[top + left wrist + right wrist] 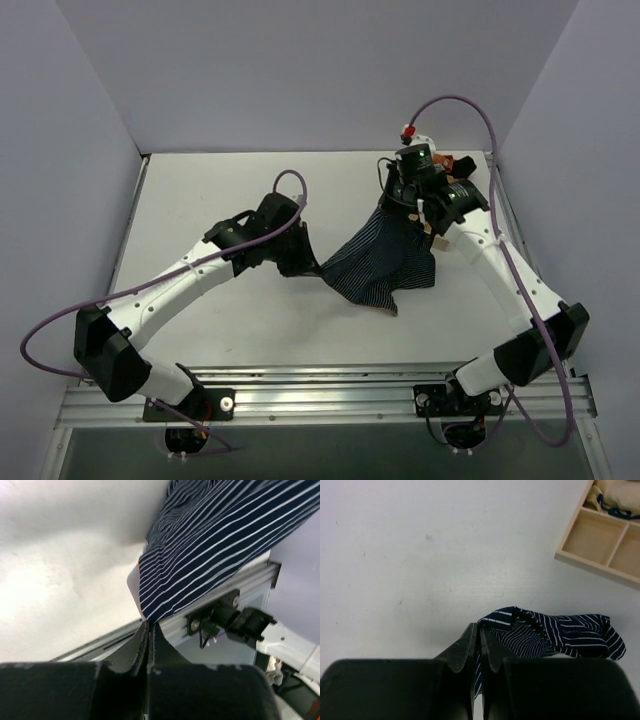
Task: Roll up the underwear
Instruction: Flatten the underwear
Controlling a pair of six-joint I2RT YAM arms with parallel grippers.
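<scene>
The underwear (385, 262), dark navy with light pinstripes, hangs stretched between both grippers above the white table (200, 200). My left gripper (312, 266) is shut on its left corner; in the left wrist view the striped underwear (210, 545) runs up from the closed left gripper (149, 625). My right gripper (405, 205) is shut on the upper right edge; in the right wrist view the underwear (560, 635) bunches beside and behind the closed right gripper (479, 630). The lower point of the cloth droops toward the table.
A wooden compartment tray (600, 540) holding a pale rolled garment (620, 495) sits at the table's back right, with orange cloth (462, 163) behind the right wrist. The aluminium rail (330, 385) runs along the near edge. Grey walls enclose the table.
</scene>
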